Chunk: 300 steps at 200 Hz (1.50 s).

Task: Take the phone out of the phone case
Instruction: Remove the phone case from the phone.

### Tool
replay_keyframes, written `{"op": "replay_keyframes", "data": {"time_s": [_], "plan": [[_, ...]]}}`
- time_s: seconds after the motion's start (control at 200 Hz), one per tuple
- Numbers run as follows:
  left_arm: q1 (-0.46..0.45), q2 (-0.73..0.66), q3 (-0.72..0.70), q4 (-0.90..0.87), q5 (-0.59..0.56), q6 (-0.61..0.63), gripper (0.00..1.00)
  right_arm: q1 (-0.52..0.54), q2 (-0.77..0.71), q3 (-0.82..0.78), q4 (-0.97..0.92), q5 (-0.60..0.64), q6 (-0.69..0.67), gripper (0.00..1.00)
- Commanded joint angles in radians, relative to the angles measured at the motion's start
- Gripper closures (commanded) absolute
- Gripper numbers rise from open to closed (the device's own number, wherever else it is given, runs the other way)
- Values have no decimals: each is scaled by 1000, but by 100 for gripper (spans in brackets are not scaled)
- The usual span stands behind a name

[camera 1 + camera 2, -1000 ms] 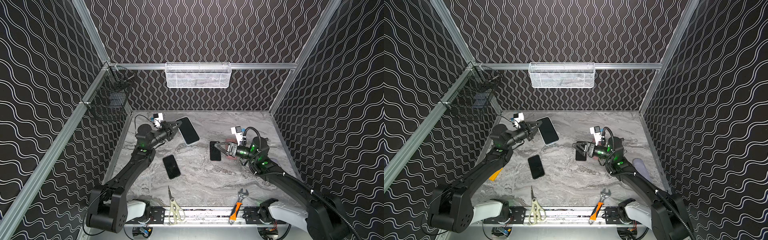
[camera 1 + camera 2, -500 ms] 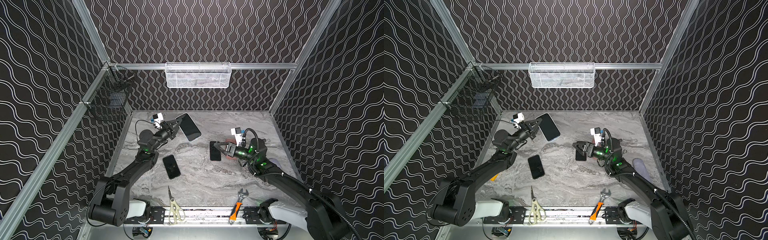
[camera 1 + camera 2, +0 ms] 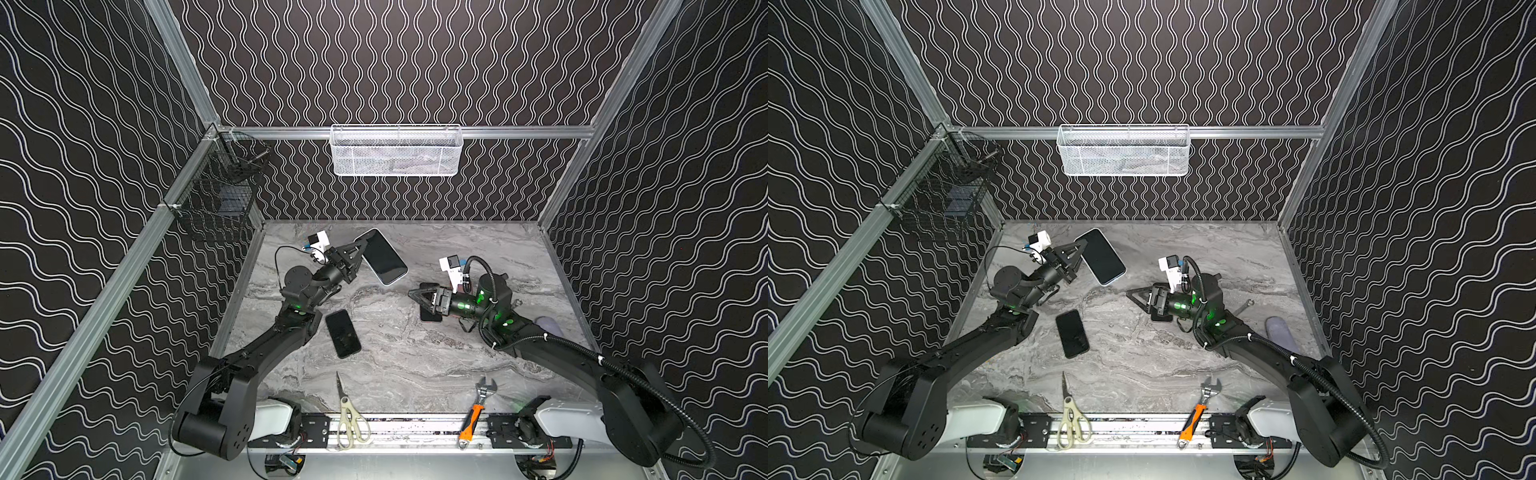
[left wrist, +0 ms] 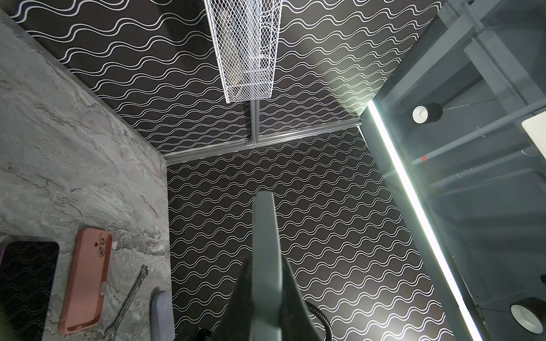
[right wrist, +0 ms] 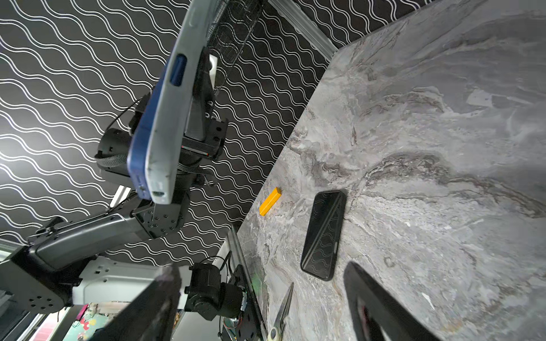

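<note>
Clamped in left gripper (image 3: 360, 251), fingers narrow on 1 short end: dark-screened phone (image 3: 382, 255) seated in pale, blue-tinged phone case (image 3: 394, 281). Raised off grey marbled table (image 3: 415, 365), tilted, far-left area; long body projecting past fingertips toward right gripper (image 3: 417, 300). Right fingers wide, nothing between, well apart from cased phone. Flat on table between the 2 arms: 1 bare black phone (image 3: 343, 333).

table (image 3: 415, 365): marble-look, matt | phone (image 3: 384, 257): glossy screen (pale plastic-looking case (image 5: 168, 112)) | basket (image 3: 397, 156): white wire mesh
</note>
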Motion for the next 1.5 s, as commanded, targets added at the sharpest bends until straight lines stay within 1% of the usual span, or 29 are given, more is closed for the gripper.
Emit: {"op": "replay_keyframes", "data": {"time_s": [0.0,0.155,0.405,0.626,1.497], "plan": [[-9,9,2,59,-28,17,100,12,5,20,90,-11,3,13],[-14,17,4,60,-33,21,100,23,2,27,107,-15,-1,13],[-22,12,4,59,-38,21,100,24,34,28,194,-38,42,14],[-28,11,2,60,-34,18,100,24,54,36,229,-46,56,15],[-54,-9,13,60,-27,5,100,24,101,60,242,-42,61,16]]}}
